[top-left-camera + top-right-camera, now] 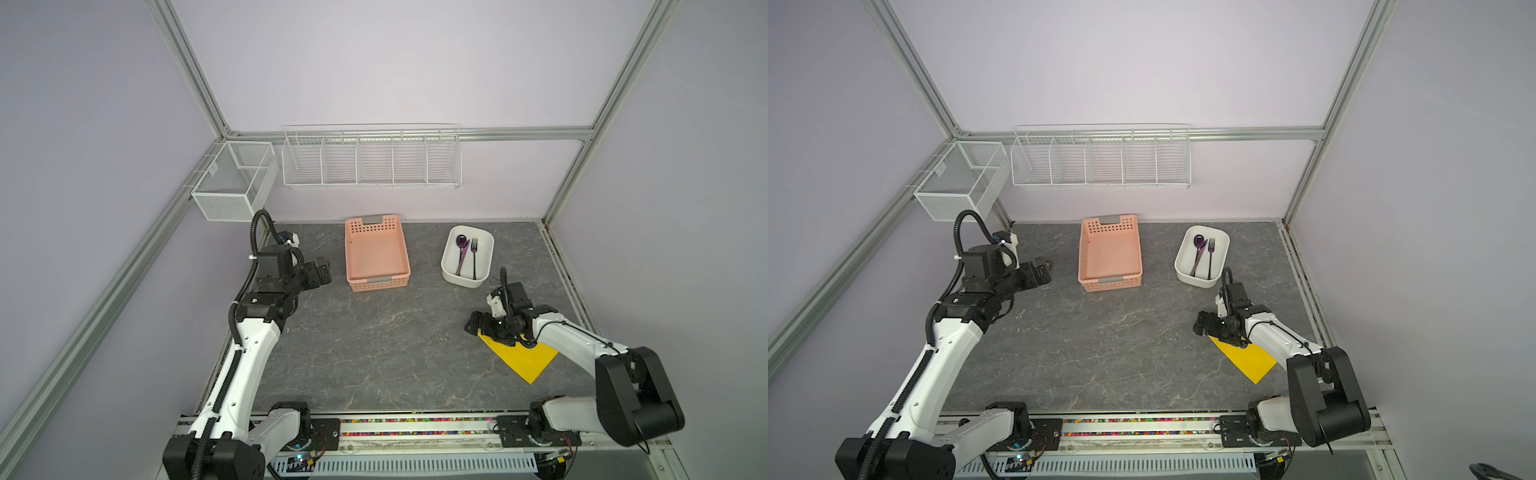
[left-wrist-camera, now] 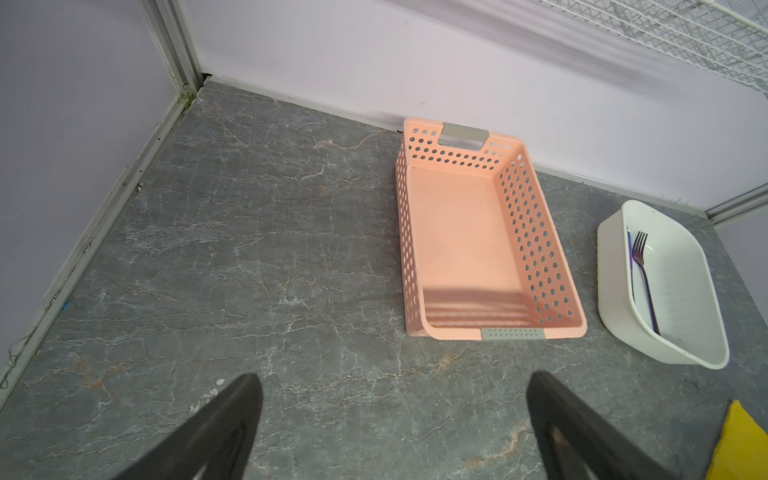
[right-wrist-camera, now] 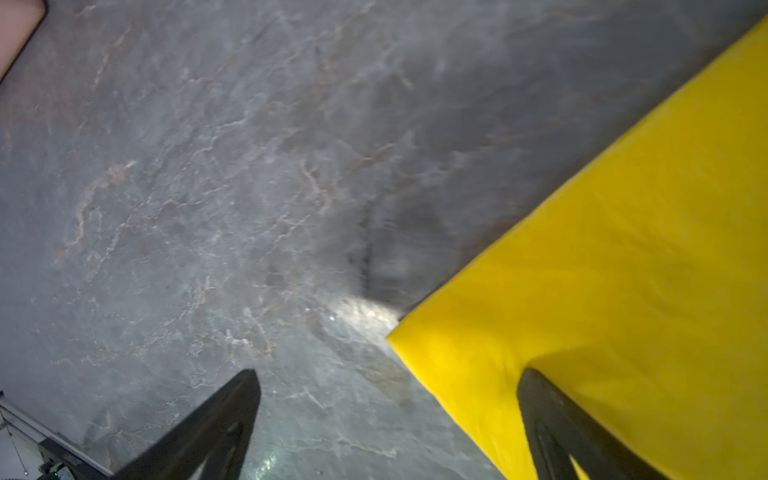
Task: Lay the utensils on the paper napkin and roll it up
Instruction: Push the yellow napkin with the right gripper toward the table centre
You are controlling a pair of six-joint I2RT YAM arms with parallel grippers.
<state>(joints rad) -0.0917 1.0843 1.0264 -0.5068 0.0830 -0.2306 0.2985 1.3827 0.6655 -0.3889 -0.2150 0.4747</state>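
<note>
Barely started: all 3 utensils (image 1: 464, 251) lying in the white tub (image 1: 461, 281) near the desk's back right corner, none on the paper napkin (image 1: 521, 359), flat and unrolled by the right edge. Right claw (image 3: 390, 415) wide open, gripping nothing, poised over 1 napkin corner. Left claw (image 1: 324, 272) wide open too, empty, near the left edge. Left to do: moving 3 utensils over, then rolling.

Utensils (image 1: 464, 254) in the tub (image 1: 462, 281) right of the basket (image 1: 376, 285), napkin (image 1: 521, 359) in front of the tub.
</note>
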